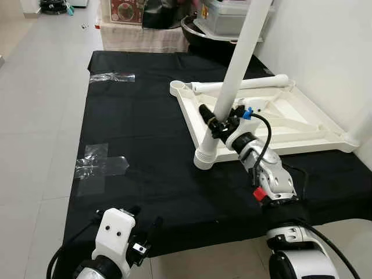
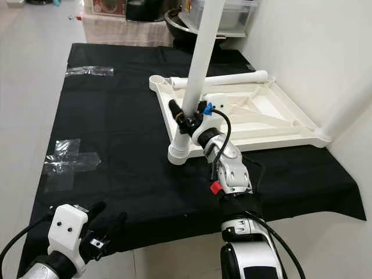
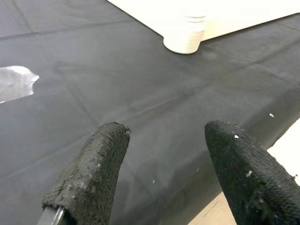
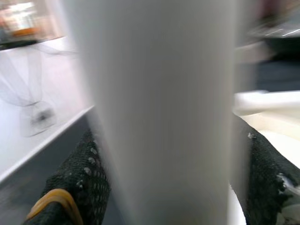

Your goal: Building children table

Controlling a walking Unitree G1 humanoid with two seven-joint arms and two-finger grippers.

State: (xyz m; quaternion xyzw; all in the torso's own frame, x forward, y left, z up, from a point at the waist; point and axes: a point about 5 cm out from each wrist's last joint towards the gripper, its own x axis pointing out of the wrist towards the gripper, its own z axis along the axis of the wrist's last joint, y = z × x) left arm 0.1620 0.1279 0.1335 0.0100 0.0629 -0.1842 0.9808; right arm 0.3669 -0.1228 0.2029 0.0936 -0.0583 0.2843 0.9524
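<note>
Left eye view: the upside-down white tabletop (image 1: pixel 302 125) lies on the black cloth (image 1: pixel 145 151). A white leg (image 1: pixel 235 64) stands in its near corner socket, between the right gripper's open fingers.

Left wrist view: the left gripper (image 3: pixel 161 173), fingers apart, is at the cloth's near edge, well short of the tabletop.

Right wrist view: the open fingers (image 4: pixel 77 178) are on either side of the leg.

White tabletop (image 1: pixel 302 125) lies inverted on black cloth, at 2 o'clock. One white leg (image 1: pixel 235 70) stands upright in its near corner socket; another leg (image 1: pixel 241 85) lies flat along the far edge.
</note>
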